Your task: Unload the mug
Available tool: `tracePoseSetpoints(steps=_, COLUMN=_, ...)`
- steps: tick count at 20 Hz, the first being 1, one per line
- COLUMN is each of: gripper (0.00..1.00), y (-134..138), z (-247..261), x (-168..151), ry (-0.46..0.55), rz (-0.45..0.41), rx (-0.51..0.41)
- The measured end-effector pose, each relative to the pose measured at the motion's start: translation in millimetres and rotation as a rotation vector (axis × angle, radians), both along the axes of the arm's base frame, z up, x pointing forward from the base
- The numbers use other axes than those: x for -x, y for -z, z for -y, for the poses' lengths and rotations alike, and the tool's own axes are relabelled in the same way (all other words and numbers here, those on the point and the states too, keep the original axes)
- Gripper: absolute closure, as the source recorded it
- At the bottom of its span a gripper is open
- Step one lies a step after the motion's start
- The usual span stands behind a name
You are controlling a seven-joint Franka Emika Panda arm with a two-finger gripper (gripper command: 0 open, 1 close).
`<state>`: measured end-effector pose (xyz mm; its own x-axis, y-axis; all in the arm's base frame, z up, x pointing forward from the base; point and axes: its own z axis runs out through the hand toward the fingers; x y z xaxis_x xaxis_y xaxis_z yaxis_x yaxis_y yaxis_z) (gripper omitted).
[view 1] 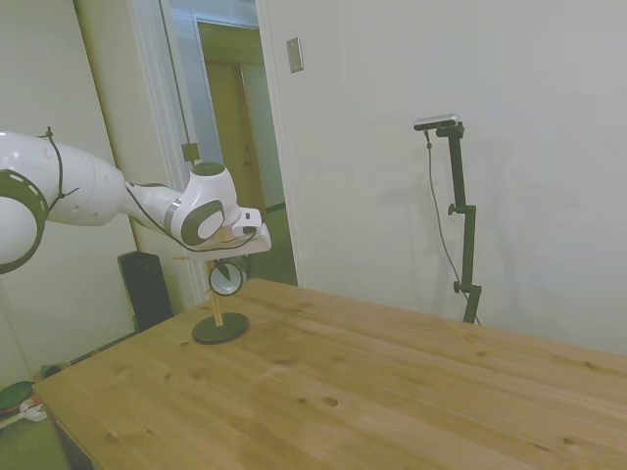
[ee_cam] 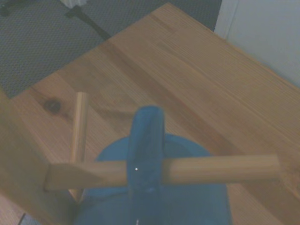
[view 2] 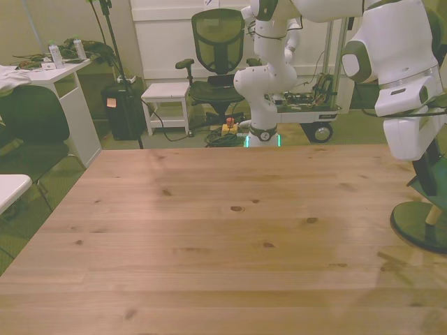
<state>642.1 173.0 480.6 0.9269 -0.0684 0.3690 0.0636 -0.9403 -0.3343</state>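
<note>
Light-blue enamel-style mug (view 1: 226, 280) with white inside and thin dark rim: hangs by its handle (ee_cam: 146, 140) on a horizontal wooden peg (ee_cam: 206, 169) of the peg stand, mouth turned sideways, clear of the table.

Wooden peg stand (view 1: 214, 311), slim upright on a dark round base (view 2: 421, 227): stands near one corner of the table, at the front view's right edge.

White two-finger gripper (view 1: 235, 249): directly above the mug at the stand's top; grip state cannot be told.

Wooden plank table (view 2: 209, 230): carries the stand.
</note>
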Motion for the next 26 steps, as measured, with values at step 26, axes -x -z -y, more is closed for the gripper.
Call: tracePoseSetpoints(steps=26, gripper=1.00, y=-31.0, z=7.9, x=0.6, ry=-0.003, rz=0.012, rx=-0.016)
